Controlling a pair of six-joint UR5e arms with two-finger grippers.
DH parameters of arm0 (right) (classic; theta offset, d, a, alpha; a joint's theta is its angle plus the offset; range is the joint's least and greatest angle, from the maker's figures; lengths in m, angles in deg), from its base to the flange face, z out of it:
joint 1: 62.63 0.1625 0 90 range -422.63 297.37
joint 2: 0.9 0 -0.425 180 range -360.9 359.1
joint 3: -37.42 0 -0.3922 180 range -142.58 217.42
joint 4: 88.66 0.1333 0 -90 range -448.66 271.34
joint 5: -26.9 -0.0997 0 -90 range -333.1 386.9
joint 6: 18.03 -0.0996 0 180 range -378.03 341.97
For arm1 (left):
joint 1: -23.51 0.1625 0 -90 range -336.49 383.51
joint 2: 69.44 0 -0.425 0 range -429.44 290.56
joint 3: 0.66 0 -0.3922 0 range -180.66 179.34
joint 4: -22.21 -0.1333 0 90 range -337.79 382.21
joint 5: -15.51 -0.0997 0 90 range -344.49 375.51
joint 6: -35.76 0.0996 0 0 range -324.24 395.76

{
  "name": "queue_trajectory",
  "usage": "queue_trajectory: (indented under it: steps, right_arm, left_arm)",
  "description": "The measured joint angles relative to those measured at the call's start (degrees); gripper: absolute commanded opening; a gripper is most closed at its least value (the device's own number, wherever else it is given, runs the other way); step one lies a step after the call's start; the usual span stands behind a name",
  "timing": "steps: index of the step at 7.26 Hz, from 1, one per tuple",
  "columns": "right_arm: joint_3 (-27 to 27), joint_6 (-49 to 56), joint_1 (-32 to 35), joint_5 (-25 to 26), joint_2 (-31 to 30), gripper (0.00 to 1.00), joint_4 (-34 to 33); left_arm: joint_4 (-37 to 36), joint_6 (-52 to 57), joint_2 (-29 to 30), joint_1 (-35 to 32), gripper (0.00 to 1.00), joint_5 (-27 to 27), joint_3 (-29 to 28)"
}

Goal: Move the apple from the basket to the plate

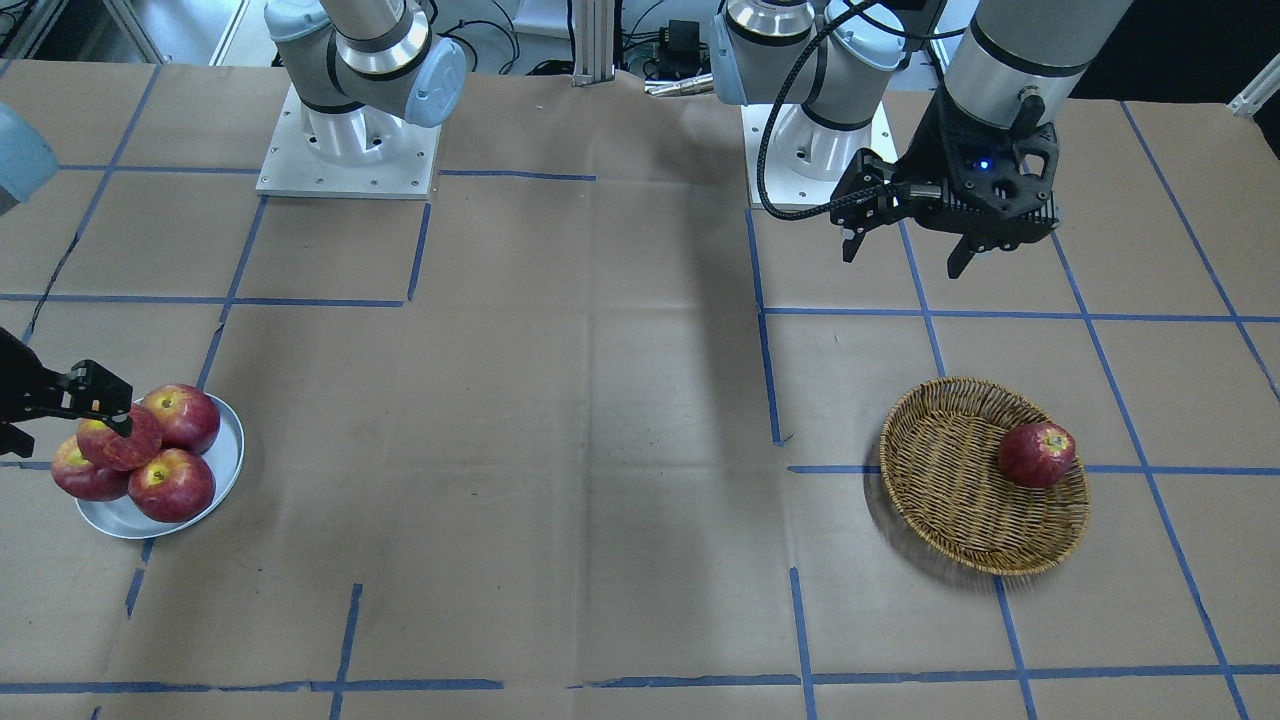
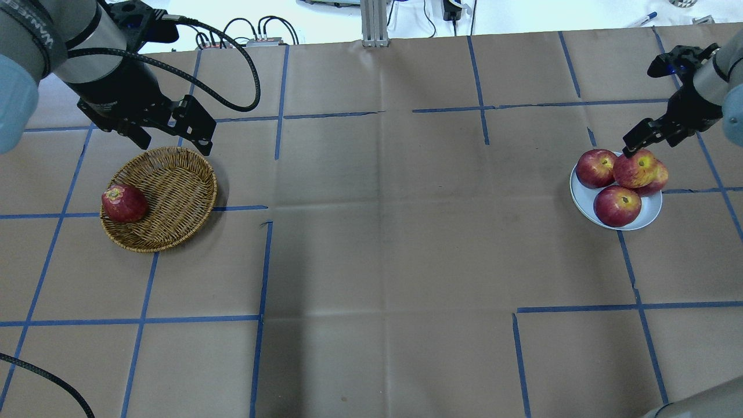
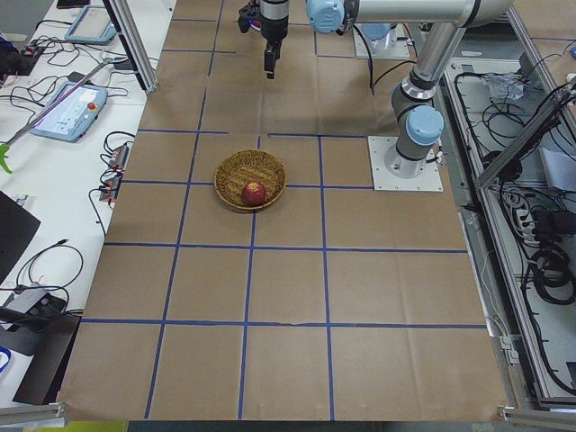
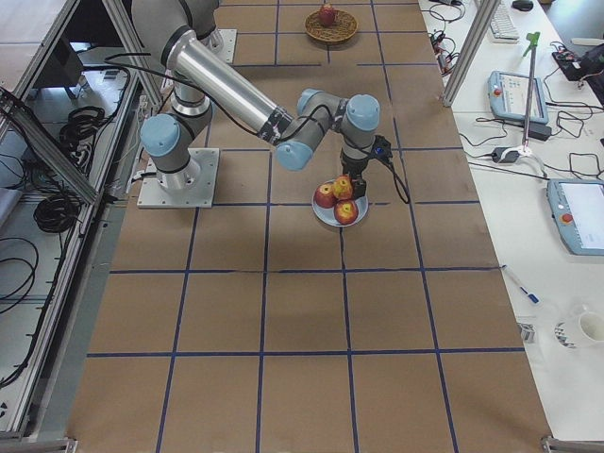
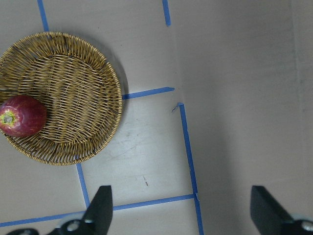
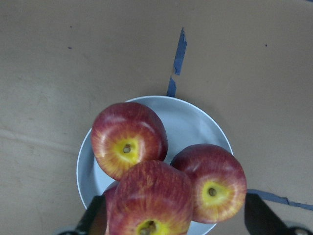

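Where the right arm [image 4: 236,90] stretches from its base at the left of the exterior right view, its long silver link runs out to mid-frame. There the wrist folds down over the plate [image 6: 195,110]. The right gripper [image 6: 172,205] points straight down, and its fingers [image 6: 259,215] are spread wider than the apple [image 6: 149,205]. The finger at the lower right of the wrist view stands clear of the fruit. Whether the one at the lower left touches the skin cannot be told. The apple, streaky pink-red with yellow around the stem, sits on top of the other apples [image 2: 617,205] piled on the plate, at the right of the overhead view.

The left arm [image 1: 1010,50] comes down from the upper right of the front-facing view, wrist vertical. The left gripper [image 1: 904,262] hangs above the bare worktop [image 2: 371,261], higher in the frame than the basket [image 2: 174,186]. Its fingers [image 5: 100,205] are spread wide apart and hold nothing. The basket holds one dark red apple [image 2: 123,204] against its rim.
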Motion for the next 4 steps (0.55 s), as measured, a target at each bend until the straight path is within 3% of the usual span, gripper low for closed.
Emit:
queue_trajectory:
  steps: [4]
  right_arm:
    - [9.3,-13.6,9.9,0.4,-6.8,1.00,17.5]
  left_arm:
    - [0.0,0.0,0.0,0.0,0.99,0.0,0.0]
